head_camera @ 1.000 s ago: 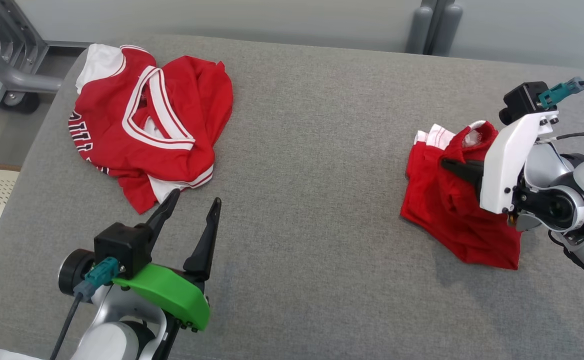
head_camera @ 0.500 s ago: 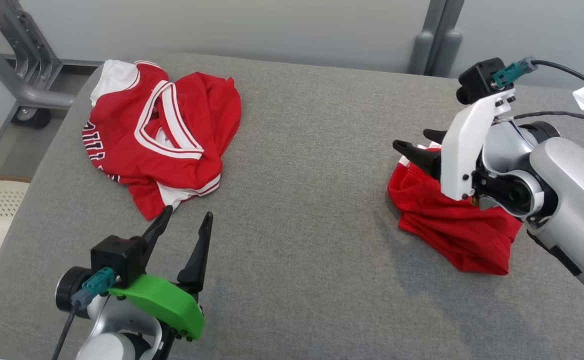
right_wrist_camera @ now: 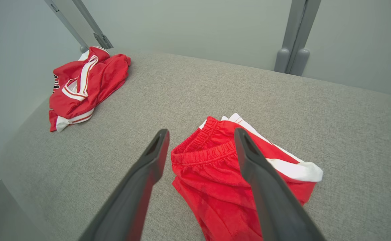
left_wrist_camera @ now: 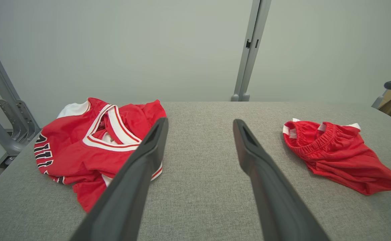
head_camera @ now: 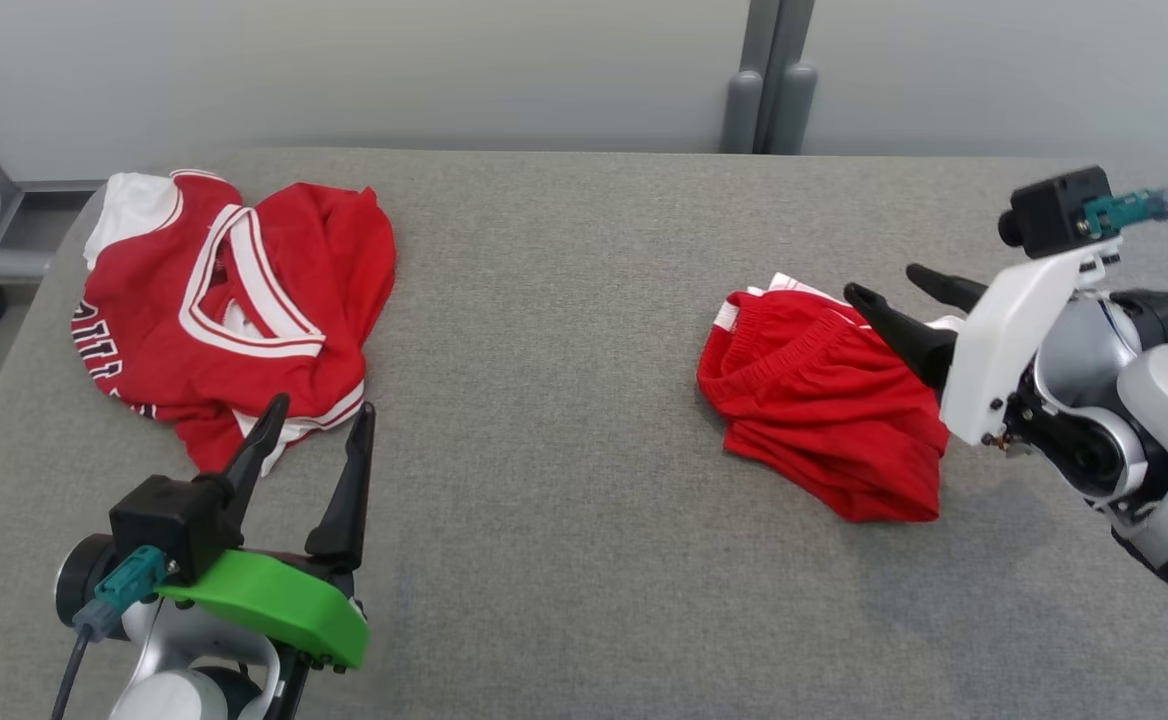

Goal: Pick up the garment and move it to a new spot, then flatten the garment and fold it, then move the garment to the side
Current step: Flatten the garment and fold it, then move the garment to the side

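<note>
Where the right gripper [head_camera: 881,281] stands: at 3 o'clock on the grey pad [head_camera: 564,350], with its fingers spread and nothing between them. In the head view they point toward 10 o'clock.
Red shorts [head_camera: 814,400]: a crumpled heap on the pad, lying toward 8 o'clock from those fingertips in the head view. One finger crosses the heap's near edge.
Long axis: it runs roughly from 10 o'clock, at the elastic waistband, to 4 o'clock, at the hem, which is close to the line of the fingers.
Nearer arm: the right one, plainly.
Left gripper [head_camera: 322,405]: at 7 o'clock, also spread and empty, well apart from the shorts. Its tips are just beside the red-and-white jersey [head_camera: 214,300], which is bunched at 10 o'clock.
Right wrist view: the waistband sits between the two fingers, with white side trim off to 3 o'clock. This view gives no sense of height above the cloth.
Left wrist view: the shorts lie slack with nothing resting on them, which the head view leaves unclear.
Judgement: the shorts look set down but not yet flattened. A grasp at the waistband corners would likely need both arms.
</note>
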